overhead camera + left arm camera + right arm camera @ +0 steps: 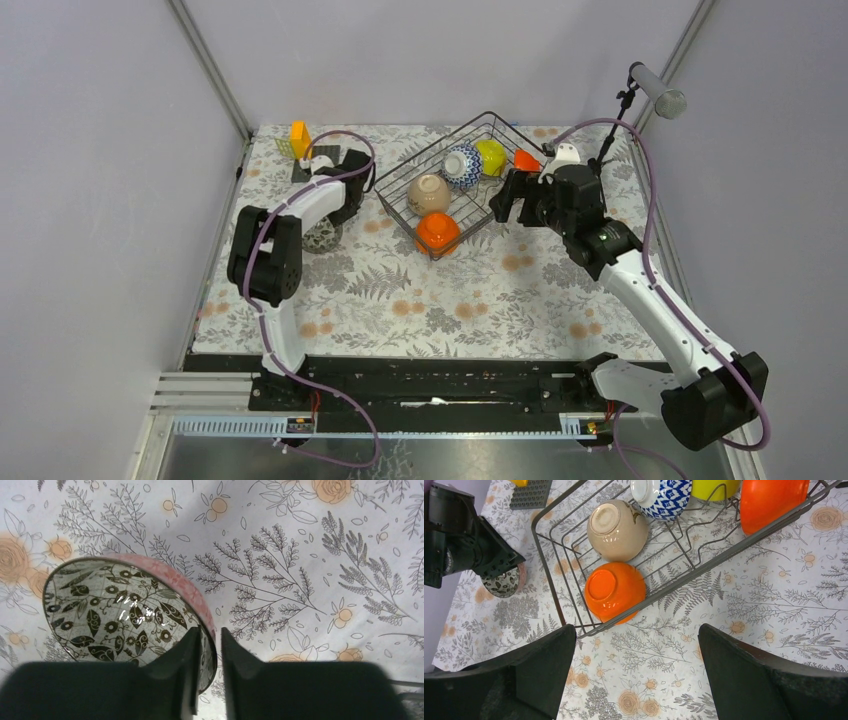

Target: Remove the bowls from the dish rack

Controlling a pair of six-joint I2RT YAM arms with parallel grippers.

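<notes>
Plain pale grey walls (pixel 90 150) enclose a white tablecloth printed with grey ferns and orange roses (pixel 500 300); slanting silver metal posts (pixel 212 70) mark the far corners under even light.

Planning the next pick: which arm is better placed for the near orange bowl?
Right: the open right pincer hovers by the round orange bowl in the dark wire rack; left pincer straddles the rim of the pink patterned bowl.

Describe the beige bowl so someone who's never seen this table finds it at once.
Start at the dark wire dish rack on the flowered table. Along its left side, the beige bowl lies tipped, foot showing, between the blue-white patterned bowl and an orange bowl. Only it is plain beige.
</notes>
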